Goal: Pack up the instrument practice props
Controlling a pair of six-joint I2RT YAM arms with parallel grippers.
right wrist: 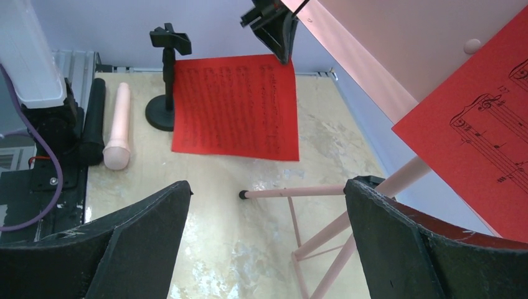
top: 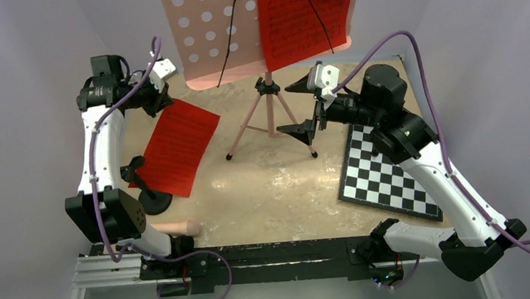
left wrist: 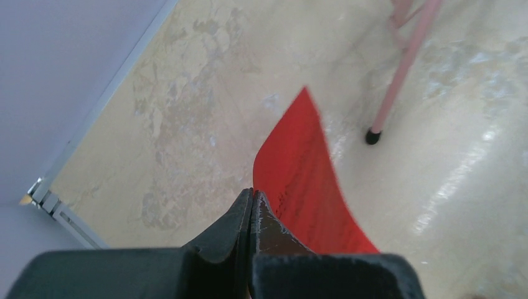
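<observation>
Pinching a red sheet-music page (left wrist: 305, 180), left claw (left wrist: 252, 204) is closed; right claw (right wrist: 268, 187) gapes wide.

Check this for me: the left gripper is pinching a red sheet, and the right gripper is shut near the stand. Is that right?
Almost. The right gripper is open, not shut: the right wrist view shows its fingers spread wide, with a leg of the stand beyond them. The rest holds: the left gripper is pinching a red sheet.

One pink music stand (top: 195, 28), two red sheet-music pages (top: 178, 145), one black clip stand (right wrist: 165, 93), one pink rod (right wrist: 118, 124), one black microphone (right wrist: 93, 118), one checkerboard (top: 385, 172).
</observation>
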